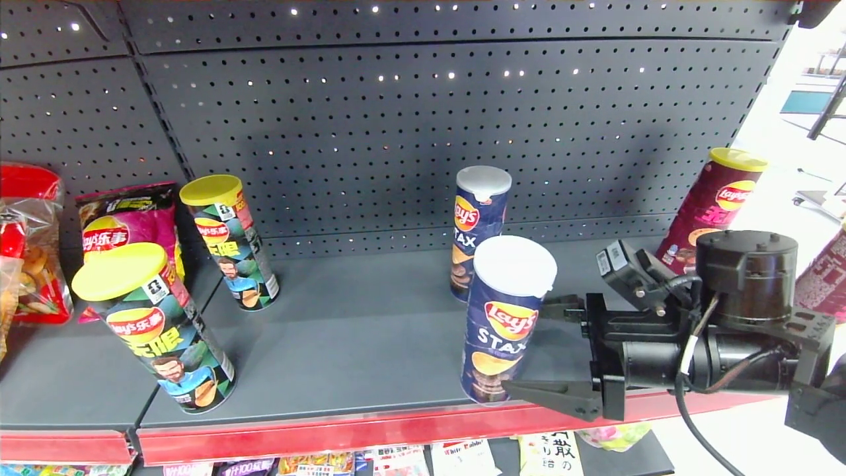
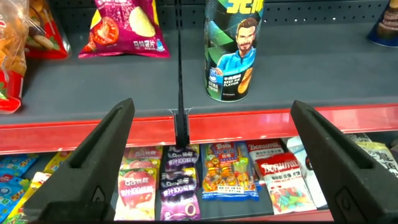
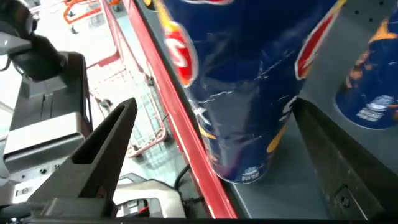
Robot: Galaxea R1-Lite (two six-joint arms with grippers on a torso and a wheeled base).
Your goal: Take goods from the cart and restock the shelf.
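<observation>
Left hand (image 2: pixel 212 106): I see it spread wide, holding nothing, facing the shelf's (image 2: pixel 112 93) red front edge.
Blue chip can (image 1: pixel 503 317): upright at the shelf front, right of centre.
Right hand (image 1: pixel 529 347): open, one finger on each side of that can.

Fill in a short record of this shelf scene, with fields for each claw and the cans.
right claw: open, one finger either side of the front blue can
left claw: open, empty, facing the red edge of the shelf
front blue can: upright, near the shelf's front edge
back blue can: upright, behind the front one
green cans: two, yellow lids, on the left
red can: at the shelf's right end
</observation>
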